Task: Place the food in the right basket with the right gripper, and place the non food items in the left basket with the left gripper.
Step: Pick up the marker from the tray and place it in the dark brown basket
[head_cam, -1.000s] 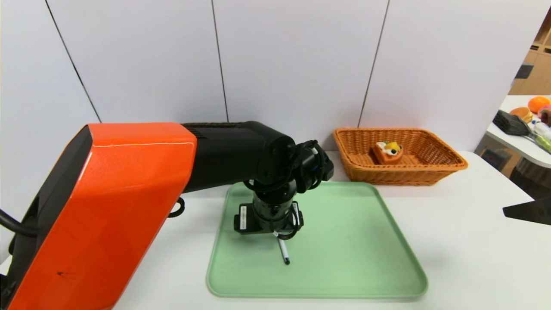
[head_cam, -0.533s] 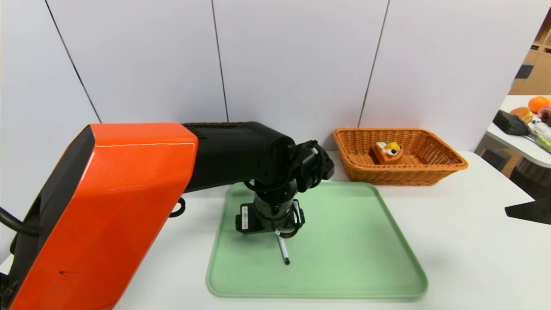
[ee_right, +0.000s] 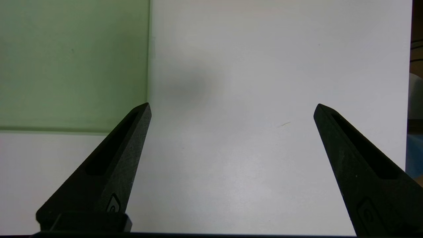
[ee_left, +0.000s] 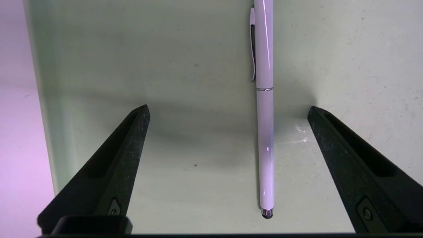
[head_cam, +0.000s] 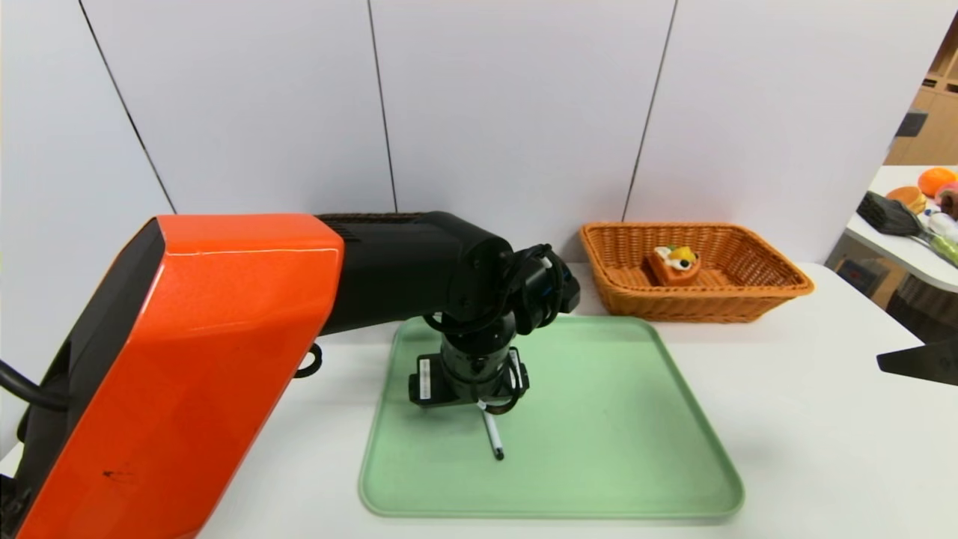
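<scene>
over the pen point(ee_left: 265, 132), left gripper point(ee_left: 228, 112) gapes

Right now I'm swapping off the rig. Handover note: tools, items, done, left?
Left tool: open, pointing down over the green tray, straddling the white pen without touching it.
Right tool: open, empty, over bare table beside the tray's edge.
Done: the waffle wedge lies in the orange-tan basket.
Left: close on the pen and carry it to the dark basket, which is hidden in every view, probably behind the left arm. No pasta spoon visible; its whereabouts cannot be told.
</scene>
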`<state>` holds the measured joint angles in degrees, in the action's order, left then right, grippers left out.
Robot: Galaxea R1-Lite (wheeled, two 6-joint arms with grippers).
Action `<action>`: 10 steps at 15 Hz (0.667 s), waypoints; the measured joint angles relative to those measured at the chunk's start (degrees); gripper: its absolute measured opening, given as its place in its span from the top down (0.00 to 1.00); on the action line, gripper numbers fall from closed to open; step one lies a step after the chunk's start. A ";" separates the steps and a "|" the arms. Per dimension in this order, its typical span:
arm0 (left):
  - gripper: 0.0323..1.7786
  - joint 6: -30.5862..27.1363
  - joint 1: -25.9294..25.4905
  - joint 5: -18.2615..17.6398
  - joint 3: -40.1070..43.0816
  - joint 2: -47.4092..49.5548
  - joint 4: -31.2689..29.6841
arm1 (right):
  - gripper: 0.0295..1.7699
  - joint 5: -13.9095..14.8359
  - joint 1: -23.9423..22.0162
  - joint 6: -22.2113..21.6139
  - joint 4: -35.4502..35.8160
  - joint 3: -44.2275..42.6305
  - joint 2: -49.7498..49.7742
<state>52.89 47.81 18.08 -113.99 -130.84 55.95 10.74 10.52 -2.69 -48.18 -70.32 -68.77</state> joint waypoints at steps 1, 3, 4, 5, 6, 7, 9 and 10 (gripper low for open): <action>0.05 0.09 0.00 -0.02 0.00 0.00 -0.15 | 0.04 0.02 0.00 0.05 0.00 0.04 0.09; 0.05 0.13 0.04 -0.02 0.00 -0.02 -0.30 | 0.04 0.02 0.00 0.06 0.02 0.09 0.17; 0.05 0.13 0.04 -0.02 0.00 -0.02 -0.34 | 0.04 0.02 0.02 0.06 0.02 0.09 0.20; 0.05 0.16 0.04 -0.02 0.00 -0.02 -0.34 | 0.04 0.09 0.00 0.09 0.06 0.11 0.20; 0.05 0.16 0.04 0.00 0.00 -0.02 -0.34 | 0.04 0.06 0.02 0.11 0.09 0.11 0.20; 0.05 0.16 0.04 -0.02 0.00 -0.02 -0.34 | 0.04 0.04 0.00 0.13 0.09 0.11 0.22; 0.25 0.22 0.09 -0.06 0.00 -0.04 -0.37 | 0.04 0.09 0.00 0.24 0.06 0.11 0.30; 0.34 0.22 0.09 -0.09 0.00 -0.09 -0.39 | 0.04 0.09 0.00 0.22 0.09 0.06 0.35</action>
<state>53.11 47.90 17.99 -113.99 -130.93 55.56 10.83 10.52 -2.47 -48.09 -70.25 -68.41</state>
